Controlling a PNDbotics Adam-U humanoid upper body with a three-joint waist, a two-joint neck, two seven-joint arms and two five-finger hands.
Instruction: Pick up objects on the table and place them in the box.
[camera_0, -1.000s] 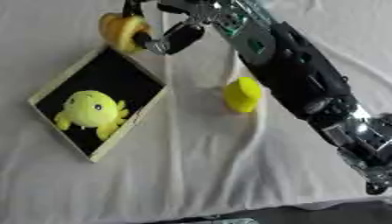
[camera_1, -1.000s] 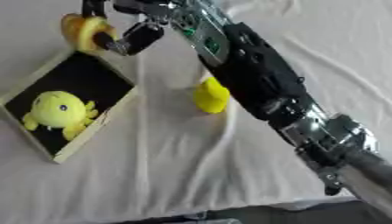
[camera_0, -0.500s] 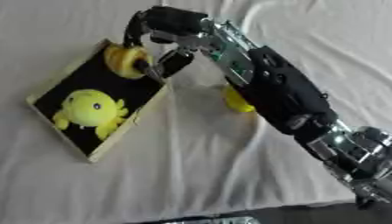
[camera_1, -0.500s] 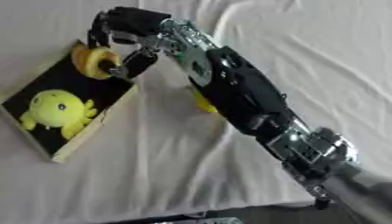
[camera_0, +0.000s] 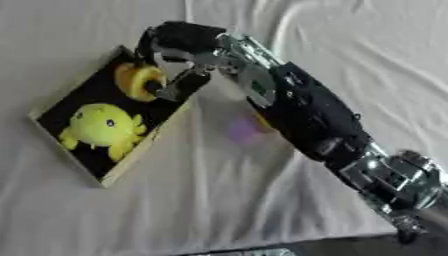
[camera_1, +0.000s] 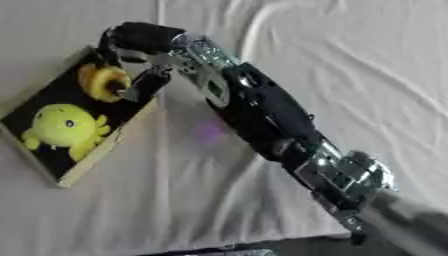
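Box (camera_0: 112, 172) with pale wooden walls and a black floor lies askew at about nine o'clock on the white cloth (camera_0: 201, 210), one corner pointing up toward eleven o'clock. Inside it, toward the seven o'clock end, sits a yellow-green plush toy (camera_0: 101, 127) with a dark eye and stubby arms. Toward the box's one o'clock end is an orange-yellow rounded object (camera_0: 138, 81), over the black floor and just beside the upper wall; whether it rests on the floor or hangs slightly above it cannot be told.

Right hand (camera_0: 175, 65) reaches over that upper corner of the box from the arm that crosses the scene from five o'clock up to eleven o'clock. Its dark fingers curl down around the orange-yellow object, with one finger (camera_0: 182, 86) running down along the object's right side and another part of the hand arching over its top, so the hand has the object in its hold.

At the centre of the cloth, tight against the arm's lower-left flank, a small yellow thing (camera_0: 262, 121) peeks out, mostly hidden by the black forearm; a faint purple blotch (camera_0: 241, 131) shows on the cloth just to its left.
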